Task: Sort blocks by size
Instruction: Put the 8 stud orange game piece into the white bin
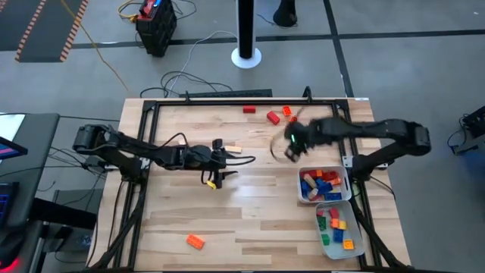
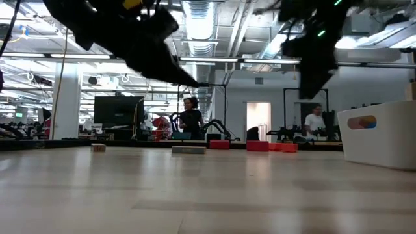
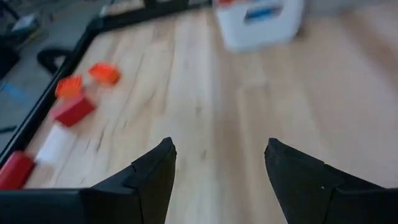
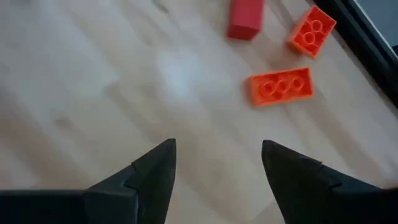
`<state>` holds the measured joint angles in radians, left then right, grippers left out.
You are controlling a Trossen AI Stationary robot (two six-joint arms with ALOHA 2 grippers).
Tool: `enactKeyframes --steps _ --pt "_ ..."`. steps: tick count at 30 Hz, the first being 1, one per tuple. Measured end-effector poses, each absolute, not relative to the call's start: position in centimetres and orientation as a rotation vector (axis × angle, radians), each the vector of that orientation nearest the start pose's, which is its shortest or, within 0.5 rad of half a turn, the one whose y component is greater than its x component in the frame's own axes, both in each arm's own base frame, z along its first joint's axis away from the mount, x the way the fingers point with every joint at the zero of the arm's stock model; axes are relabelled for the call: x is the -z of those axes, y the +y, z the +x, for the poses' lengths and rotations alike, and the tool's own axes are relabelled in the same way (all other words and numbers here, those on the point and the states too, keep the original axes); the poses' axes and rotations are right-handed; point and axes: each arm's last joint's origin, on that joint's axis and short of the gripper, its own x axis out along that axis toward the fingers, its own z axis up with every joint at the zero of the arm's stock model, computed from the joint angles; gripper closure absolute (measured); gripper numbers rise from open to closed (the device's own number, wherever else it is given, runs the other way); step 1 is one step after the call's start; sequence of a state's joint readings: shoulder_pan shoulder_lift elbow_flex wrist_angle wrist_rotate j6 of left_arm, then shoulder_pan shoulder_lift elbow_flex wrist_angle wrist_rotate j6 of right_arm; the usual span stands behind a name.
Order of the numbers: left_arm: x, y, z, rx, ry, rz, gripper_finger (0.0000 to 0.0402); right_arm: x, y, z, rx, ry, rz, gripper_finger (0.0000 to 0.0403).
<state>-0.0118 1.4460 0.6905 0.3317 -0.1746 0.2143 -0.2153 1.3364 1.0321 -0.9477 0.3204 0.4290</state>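
My left gripper (image 1: pixel 227 158) is open and empty over the middle of the table; its fingers (image 3: pixel 149 180) point toward the right edge. My right gripper (image 1: pixel 289 148) is open and empty, above the wood short of the far-edge blocks. There lie a red block (image 4: pixel 245 18), a squarish orange block (image 4: pixel 313 31) and an oblong orange block (image 4: pixel 280 86), flat on the table. The left wrist view shows the same row: orange blocks (image 3: pixel 104 73), a red one (image 3: pixel 73 110), a tan one (image 3: pixel 55 143) and another red one (image 3: pixel 15 168). One orange block (image 1: pixel 195 241) lies at the near left.
Two white trays stand at the right edge: the farther one (image 1: pixel 302 189) holds blue and red blocks, the nearer one (image 1: pixel 327 246) holds green, orange and yellow ones. A black frame (image 1: pixel 227 100) rims the table. People show in the room beyond (image 2: pixel 190 117).
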Motion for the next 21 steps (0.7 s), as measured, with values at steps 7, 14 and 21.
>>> enactKeyframes --steps 7,14,21 --pt "-18.9 2.1 28.7 -0.155 0.531 0.306 0.0168 -21.9 -15.1 24.1 0.669 1.265 0.281 0.0138" --pt "-19.0 3.5 28.6 -0.185 0.535 0.369 0.0168 -20.9 -18.4 26.7 0.384 1.488 0.006 0.0138" --pt "-19.0 4.6 28.5 -0.228 0.53 0.327 0.0168 -22.0 -18.6 29.0 0.337 1.578 -0.054 0.0138"
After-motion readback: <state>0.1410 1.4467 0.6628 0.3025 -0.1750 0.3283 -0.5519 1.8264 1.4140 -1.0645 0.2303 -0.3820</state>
